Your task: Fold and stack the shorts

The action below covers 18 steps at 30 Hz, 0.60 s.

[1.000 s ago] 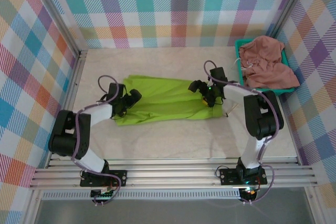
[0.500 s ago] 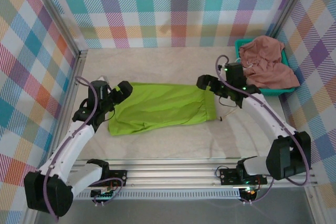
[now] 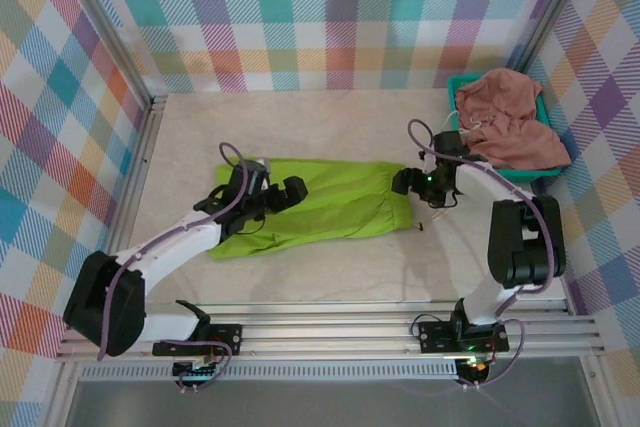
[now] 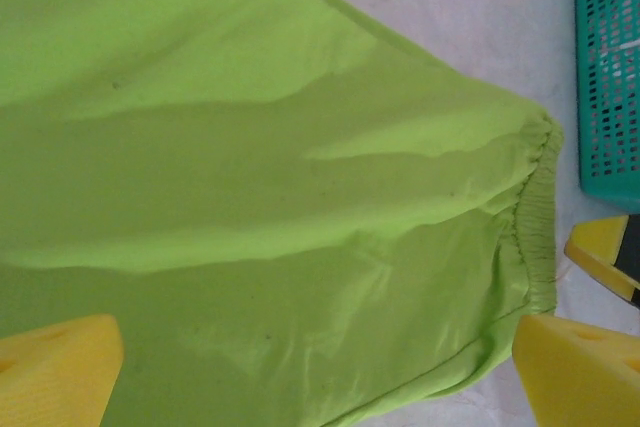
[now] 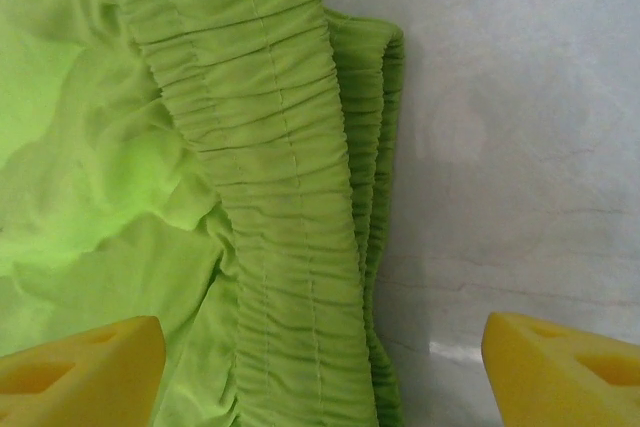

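Both arms were spread wide half a second ago; now they have been brought partly back in. The left gripper is held over the left part of the lime green shorts. The right gripper is set at the waistband end on the right. The cloth that was bunched a second ago is now laid out long and mostly flat at the table centre. Judged from this, the smoothing pull is done and a cross fold is expected next. No fold across the length is made yet.

The pink shorts are heaped in the teal basket at the far right, untouched, so stacking is still to come.

In the left wrist view the yellow fingertips are seen spread wide with nothing pinched between them. Soft ripples in the cloth are shown there which are fainter from above. The waistband and a basket corner are caught at the right edge.

In the right wrist view the right gripper's fingers are likewise parted and empty. They straddle the gathered elastic, where doubled layers are seen at the edge beside the bare table. That layering cannot be read from the top view.
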Tool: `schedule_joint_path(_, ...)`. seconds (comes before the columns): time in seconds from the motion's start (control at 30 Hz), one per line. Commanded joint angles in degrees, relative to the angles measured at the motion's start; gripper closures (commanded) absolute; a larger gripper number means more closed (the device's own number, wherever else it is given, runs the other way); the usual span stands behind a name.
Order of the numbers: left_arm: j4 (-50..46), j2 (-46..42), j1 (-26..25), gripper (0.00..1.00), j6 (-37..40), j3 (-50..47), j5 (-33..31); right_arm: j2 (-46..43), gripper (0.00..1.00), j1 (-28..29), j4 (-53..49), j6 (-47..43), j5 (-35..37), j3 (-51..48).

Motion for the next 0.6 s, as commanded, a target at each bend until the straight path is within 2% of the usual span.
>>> schedule_joint_path(0.0, 4.7, 2.6, -1.8, 0.00, -1.2, -2.4, -2.0, 1.6, 0.20, -0.1, 0.9, -0.6, -3.8, 1.5)
schedule_joint_path(0.33, 9.6, 9.5, -3.9, 0.00, -2.3, -6.5, -4.4, 6.1, 0.27, 0.1, 3.1, 1.7, -6.7, 2.2)
schedule_joint_path(0.57, 11.1, 13.1, -4.1, 0.00, -2.4, -7.5, -5.1, 6.6, 0.33, 2.5, 4.2, 3.1, -7.4, 2.1)
